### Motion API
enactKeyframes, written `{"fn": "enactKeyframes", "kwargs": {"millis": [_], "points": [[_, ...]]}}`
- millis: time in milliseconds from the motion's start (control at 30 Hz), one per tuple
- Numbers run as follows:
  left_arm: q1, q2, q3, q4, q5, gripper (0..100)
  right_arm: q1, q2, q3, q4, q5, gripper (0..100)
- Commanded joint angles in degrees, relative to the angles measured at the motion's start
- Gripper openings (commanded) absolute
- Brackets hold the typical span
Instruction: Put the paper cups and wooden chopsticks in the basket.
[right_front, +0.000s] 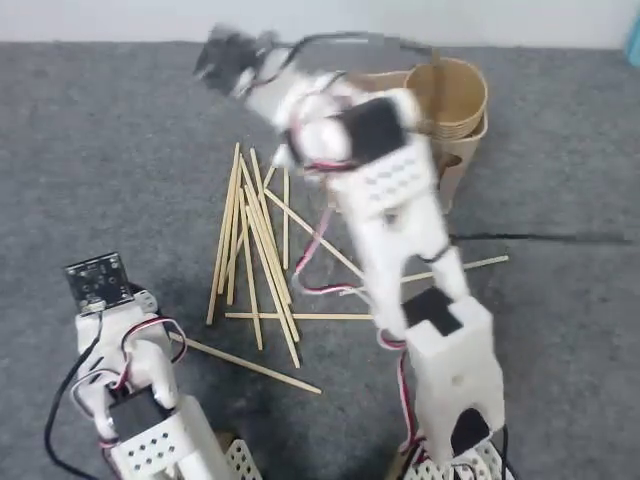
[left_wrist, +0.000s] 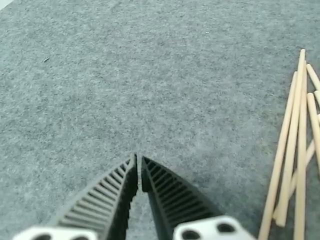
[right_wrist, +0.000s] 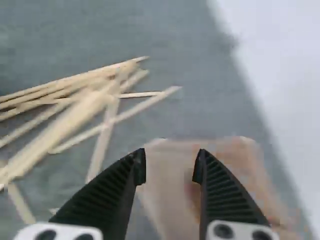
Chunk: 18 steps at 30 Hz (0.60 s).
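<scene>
Grey felt desk (right_front: 120, 150): cups are in, chopsticks are outstanding.
Paper cups (right_front: 450, 95) sit nested inside the basket (right_front: 465, 165). Wooden chopsticks (right_front: 255, 240) lie loose on the felt just beside the basket. The right pincer (right_wrist: 169, 167) hangs beside the basket on the chopstick side, jaws apart and empty, judged ready for a pick. The left pincer (left_wrist: 138, 162) sits well apart from the basket, closed on nothing, judged idle to leave working room.

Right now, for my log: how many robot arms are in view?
2. The left arm sits at the near left; the right arm is extended toward the basket.
</scene>
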Motion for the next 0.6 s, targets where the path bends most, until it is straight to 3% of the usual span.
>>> {"fn": "enactKeyframes", "kwargs": {"millis": [0,567], "points": [[0.2,-1.1,-0.3,-0.8,-0.5,2,-3.2,2.5,4.4,-4.5,-1.1,16.2],[0.2,-1.1,-0.3,-0.7,-0.5,2,-1.1,26.9,5.1,-21.0,-0.9,16.2]]}}
